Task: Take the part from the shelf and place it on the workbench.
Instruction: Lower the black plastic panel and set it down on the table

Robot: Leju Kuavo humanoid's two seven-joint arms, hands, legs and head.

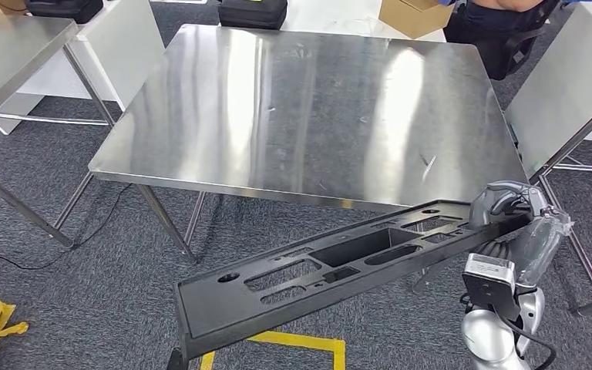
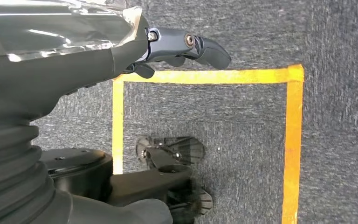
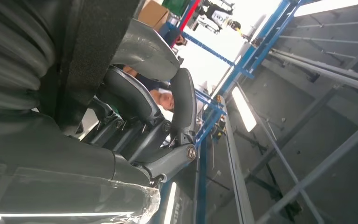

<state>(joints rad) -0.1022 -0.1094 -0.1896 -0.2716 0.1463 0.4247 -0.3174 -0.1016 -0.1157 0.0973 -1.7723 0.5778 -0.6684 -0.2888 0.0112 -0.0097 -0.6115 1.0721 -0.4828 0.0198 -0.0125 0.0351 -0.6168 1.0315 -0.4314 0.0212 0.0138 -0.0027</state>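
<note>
Grey carpet (image 1: pixel 62 208) marked with yellow tape (image 1: pixel 297 341) runs under a bare steel tabletop (image 1: pixel 308 108) that takes up the middle of the head view, with a second steel table (image 1: pixel 8 46) at 10 o'clock and a white one (image 1: pixel 563 85) at 2 o'clock. Beyond the far edge lie two black cases (image 1: pixel 253 11), a cardboard box (image 1: pixel 416 14) and a person in dark clothes (image 1: pixel 501 23).

The part (image 1: pixel 324 266), a long black plastic panel with rectangular and oval cut-outs, hangs in the air at about 6 o'clock, in front of the tabletop's near edge and not on it. It slopes from its low end at 7 o'clock up to the right hand (image 1: pixel 505 206) at 4 o'clock, which grips the high end.

The left wrist view looks down at the carpet and a square of yellow tape (image 2: pixel 293 140); there the left hand (image 2: pixel 186 46) has its dark fingers curled in with nothing in them.

The right wrist view looks upward past the right hand (image 3: pixel 168 126), whose thumb and fingers clamp the part's dark edge (image 3: pixel 88 56), to blue shelf frames (image 3: pixel 256 46) and a ceiling light (image 3: pixel 244 109).
</note>
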